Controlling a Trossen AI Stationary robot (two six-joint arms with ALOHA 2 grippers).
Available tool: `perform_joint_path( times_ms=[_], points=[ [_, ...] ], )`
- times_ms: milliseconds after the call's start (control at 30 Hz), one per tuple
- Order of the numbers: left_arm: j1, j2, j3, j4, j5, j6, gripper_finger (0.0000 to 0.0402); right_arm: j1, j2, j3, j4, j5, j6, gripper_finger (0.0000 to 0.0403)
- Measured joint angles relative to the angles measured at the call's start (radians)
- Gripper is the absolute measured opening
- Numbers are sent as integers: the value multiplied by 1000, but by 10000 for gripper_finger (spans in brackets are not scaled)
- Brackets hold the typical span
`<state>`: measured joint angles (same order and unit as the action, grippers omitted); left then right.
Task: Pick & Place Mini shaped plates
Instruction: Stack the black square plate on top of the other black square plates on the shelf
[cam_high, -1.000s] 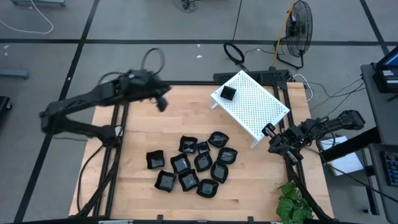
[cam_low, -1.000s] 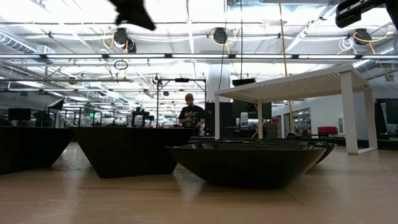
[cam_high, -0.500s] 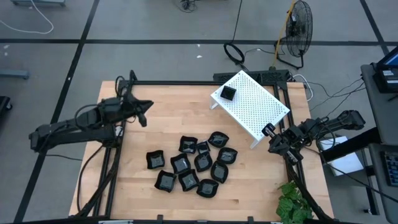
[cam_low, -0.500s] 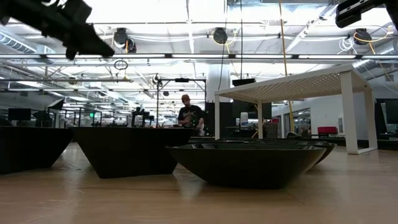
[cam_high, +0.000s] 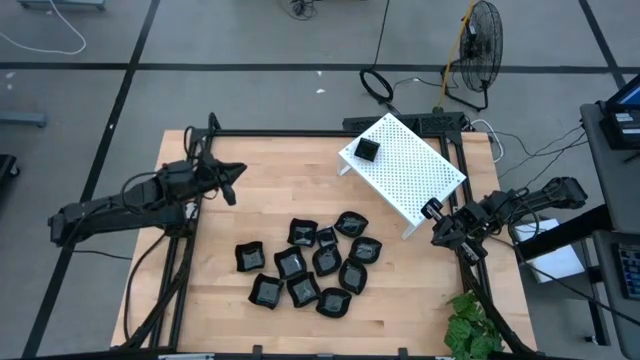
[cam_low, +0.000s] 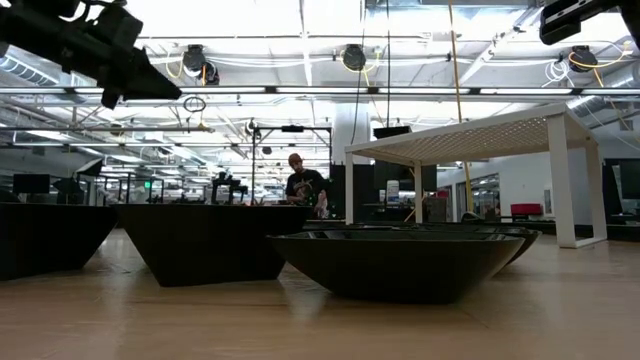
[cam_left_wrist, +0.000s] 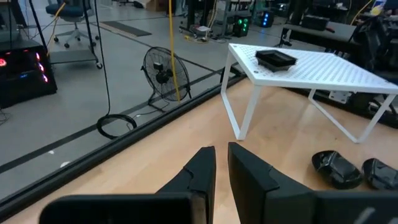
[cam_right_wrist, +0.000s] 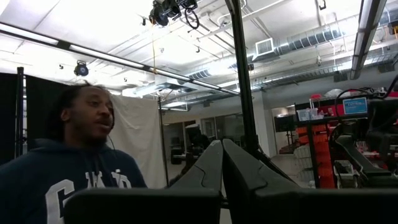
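Note:
Several glossy black mini plates (cam_high: 305, 265) lie clustered on the wooden table's near middle, resting on their bases; in the low view they loom close (cam_low: 400, 262). One more plate (cam_high: 367, 150) sits on top of the white perforated rack (cam_high: 410, 172), also seen in the left wrist view (cam_left_wrist: 275, 59). My left gripper (cam_high: 232, 184) hovers slightly open and empty over the table's far left part, well away from the cluster (cam_left_wrist: 222, 157). My right gripper (cam_high: 436, 222) waits shut at the right edge beside the rack's foot, pointing upward (cam_right_wrist: 222, 149).
Bare wood lies between the left gripper and the rack (cam_left_wrist: 249, 68) and along the near edge. A black frame borders the table (cam_high: 190, 250). A plant (cam_high: 470, 330) stands at the near right corner. A person (cam_right_wrist: 81, 162) is beyond the table.
My left gripper has swung from over the table's far middle toward the left edge and come lower, staying slightly open and empty; in the last half second it has almost stopped. The plates and the rack have not moved.

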<state>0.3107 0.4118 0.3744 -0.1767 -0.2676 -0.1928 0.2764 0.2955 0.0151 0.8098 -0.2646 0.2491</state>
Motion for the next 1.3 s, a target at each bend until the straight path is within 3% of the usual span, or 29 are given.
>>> perform_joint_path(
  times_ms=[1067,1300],
  points=[
    [0,0,0,26,-4,7,47,0,0,0,0,0,0,0],
    [0,0,0,26,-5,69,47,0,0,0,0,0,0,0]
  ],
)
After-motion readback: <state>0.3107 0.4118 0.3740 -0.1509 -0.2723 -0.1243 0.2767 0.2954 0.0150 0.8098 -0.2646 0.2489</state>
